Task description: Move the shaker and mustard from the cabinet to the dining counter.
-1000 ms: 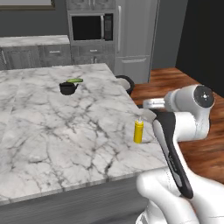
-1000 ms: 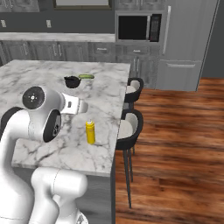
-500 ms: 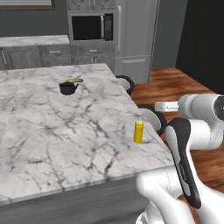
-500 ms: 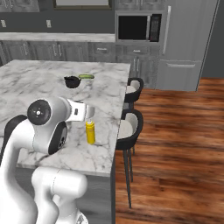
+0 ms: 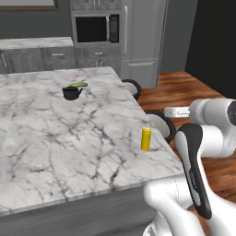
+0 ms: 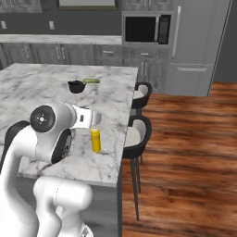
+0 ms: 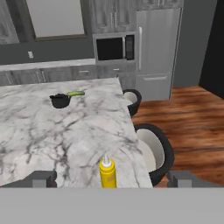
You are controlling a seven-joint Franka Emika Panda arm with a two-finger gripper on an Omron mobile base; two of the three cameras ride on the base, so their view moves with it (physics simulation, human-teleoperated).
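The mustard (image 5: 145,138) (image 6: 95,140) (image 7: 107,173), a yellow squeeze bottle with a white nozzle, stands upright on the dining counter (image 5: 55,138) (image 6: 41,88) (image 7: 65,135) close to its stool-side edge. My gripper (image 6: 95,119) (image 5: 168,111) (image 7: 113,180) hangs open, a little higher than the bottle and clear of it. In the hand view its fingertips (image 7: 43,178) stand wide at the bottom and the bottle shows between them, further ahead. Nothing is held. The shaker and the cabinet are out of view.
A squat black bowl (image 5: 71,93) (image 6: 76,86) (image 7: 60,100) with a green piece sits further along the marble top. Two round stools (image 5: 159,125) (image 6: 137,130) (image 7: 151,148) stand against the island's side over wood floor. Microwave (image 7: 114,48) and fridge (image 7: 157,48) line the back wall.
My arm has drawn back and down toward the base, away from the mustard. The bottle and the bowl stay where they were. The jaws remain open.
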